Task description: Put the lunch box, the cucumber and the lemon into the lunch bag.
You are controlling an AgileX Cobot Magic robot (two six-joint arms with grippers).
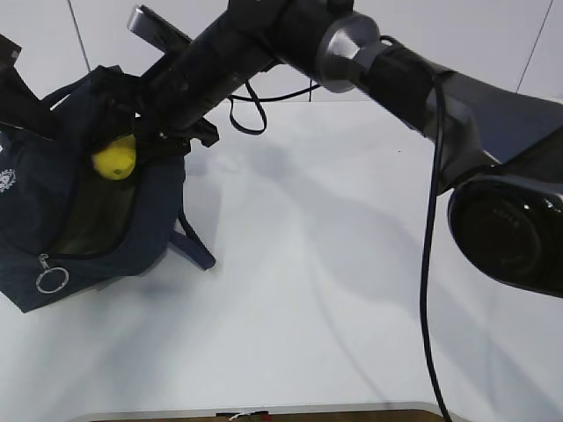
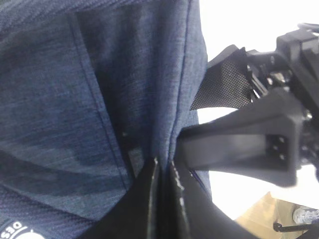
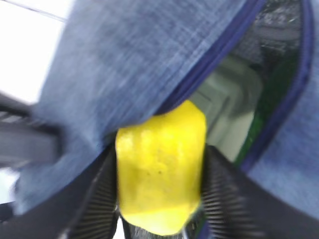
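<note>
The lunch bag lies on the tabletop, mouth gaping; my left pincer is pressed together on its fabric edge, holding it open. Inside, the lunch box shows pale green. My right pincer cradles the lemon at the rim. Released here, I judge it could catch the fabric lip and roll out.
</note>
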